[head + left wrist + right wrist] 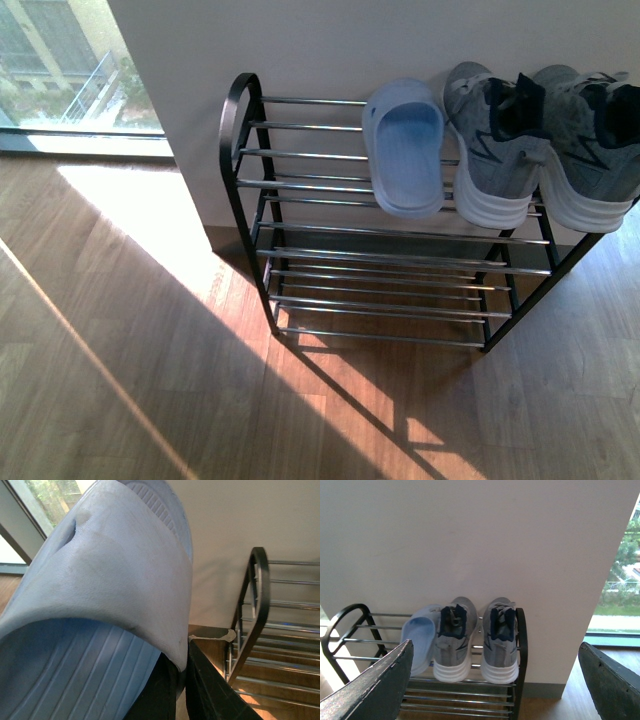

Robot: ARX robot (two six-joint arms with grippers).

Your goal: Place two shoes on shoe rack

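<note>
left gripper (182, 680): black fingers clamped on a pale blue rubber slide sandal (100, 605), which fills the left wrist view, short of the rack
right gripper (495, 680): jaws spread wide, nothing between, facing the rack
shoe rack (300, 260): black metal uprights, chrome rods, on wood floor (120, 380) against white wall (300, 40)
second pale blue slide (404, 147): rack top tier, middle
two grey knit sneakers, white soles, navy tongues (497, 140) (592, 140): rack top tier, right end, side by side, heels outward, left one touching slide
</note>
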